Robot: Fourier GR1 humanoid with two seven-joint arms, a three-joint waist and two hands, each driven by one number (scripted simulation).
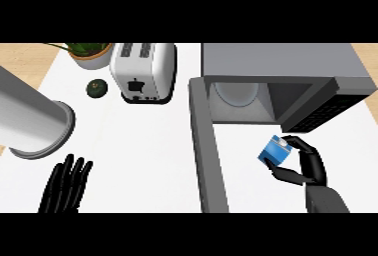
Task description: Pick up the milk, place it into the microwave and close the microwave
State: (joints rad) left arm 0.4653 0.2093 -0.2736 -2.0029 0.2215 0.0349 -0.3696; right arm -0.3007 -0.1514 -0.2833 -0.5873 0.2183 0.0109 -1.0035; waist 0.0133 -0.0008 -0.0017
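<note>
Blue and white, the milk carton (275,151) is off the counter, pinched between the curled fingers and thumb of the right hand (310,165), which comes up from the lower right of the head view. It hangs just in front of the microwave's (284,62) open mouth, a little below the cavity as the view shows it and not yet inside. The microwave door (207,155) stands swung out, a long grey slab running down the middle of the view to the left of the carton. Within the cavity a pale round turntable plate (238,94) shows, with nothing on it. So the pick-up looks done and the carrying-in is the step in hand. By my judgement the next move calls for the right hand to travel forward into the opening, keeping the carton clear of the dark control panel (325,112) on its right, then to set the carton down on or near the turntable plate and let go before backing out. Only after that can the door be pushed round to close. The left hand (66,185) rests at the lower left, fingers straight and open, holding nothing, well apart from the door. A white toaster (144,70), a potted plant (90,52), a dark avocado (97,88) and a large grey cylinder (33,120) lie to the left, away from the path.
</note>
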